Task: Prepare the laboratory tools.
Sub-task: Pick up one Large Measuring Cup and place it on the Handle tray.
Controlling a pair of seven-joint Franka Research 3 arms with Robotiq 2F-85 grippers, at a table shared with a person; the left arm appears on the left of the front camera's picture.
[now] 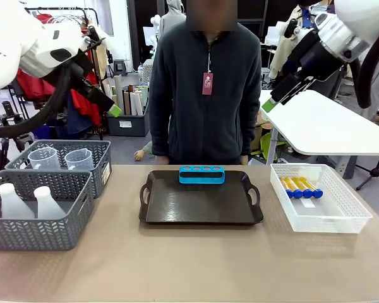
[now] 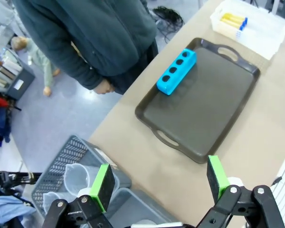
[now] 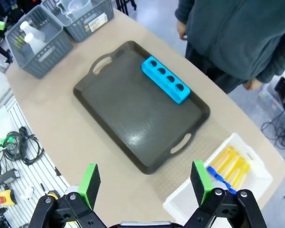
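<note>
1. While both arms hang high over the table [image 1: 189, 265] with nothing held, the left gripper [image 2: 160, 180] has its pads wide apart. The right gripper [image 3: 145, 181] is spread just as wide.
2. Below the left gripper, close by one pad in its wrist view, the beakers [image 1: 43, 158] sit in the farther of two grey baskets [image 1: 31, 233]. The flasks [image 1: 47, 202] stand in the nearer one.
3. Below the right gripper, close by one pad in its wrist view, the tubes [image 3: 228, 164] lie side by side in the white basket [image 1: 344, 214].
4. Ahead of both grippers, the rack [image 1: 202, 174] sits at the far edge of the tray [image 1: 202, 205], its four holes empty.
5. Tubes: probably light, smooth and round, so apt to roll or slip. I would clamp across the yellow body, short of the blue cap.
6. Flasks: likely light, slightly yielding plastic. The narrow neck looks the surest hold.
7. Beakers: thin clear walls, likely light and easy to squash. Pinch the rim wall or the handle gently.
8. Rack: small and likely light, so it may skate on the glossy tray when a tube goes in.
9. Surface: the table is flat, tan and matte-looking, while the tray has a raised rim.
10. Room: basket walls leave little space beside their contents, so a hold from straight above suits. A person [image 1: 205, 82] stands close behind the tray's far edge.
</note>
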